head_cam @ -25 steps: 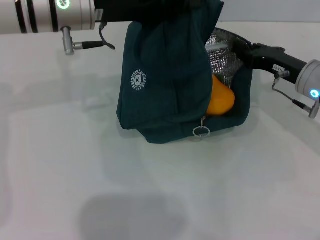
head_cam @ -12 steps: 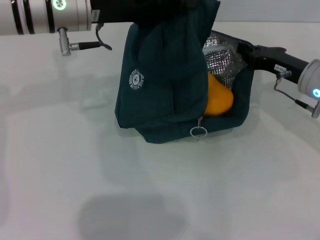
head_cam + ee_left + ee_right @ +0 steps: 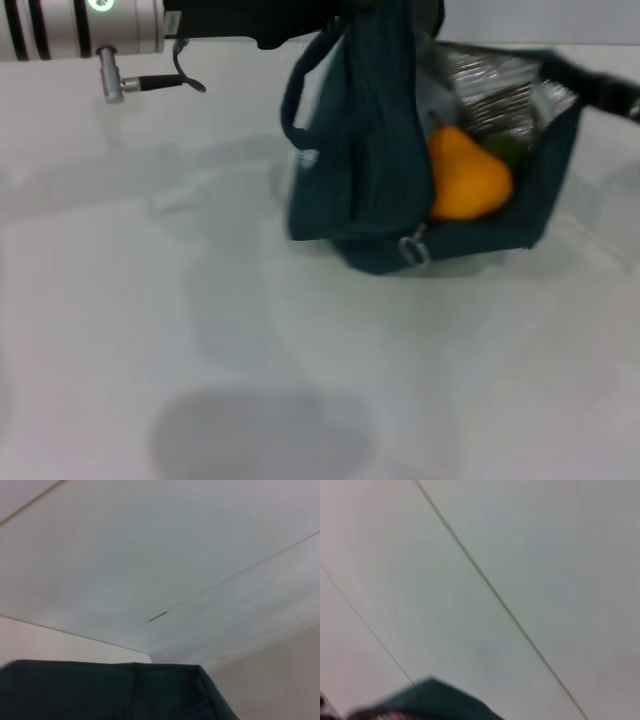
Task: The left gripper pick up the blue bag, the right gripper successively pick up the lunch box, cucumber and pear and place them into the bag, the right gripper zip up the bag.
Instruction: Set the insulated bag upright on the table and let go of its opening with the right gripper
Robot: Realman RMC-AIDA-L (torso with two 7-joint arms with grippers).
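Head view shows the blue bag [image 3: 370, 150] standing on the white desk [image 3: 150, 330] with its mouth gaping toward the robot's right, silver lining [image 3: 495, 85] exposed, the pear [image 3: 465, 180] lying inside against the front wall with something dark green just behind it, and the zipper pull [image 3: 413, 250] hanging at the lower front edge. Above it the left arm [image 3: 80, 25] reaches in from the left to the bag's top, its gripper hidden so I cannot tell its state, while the right arm [image 3: 600, 90] shows only as a dark blur at the bag's far right edge, its gripper likewise impossible to read
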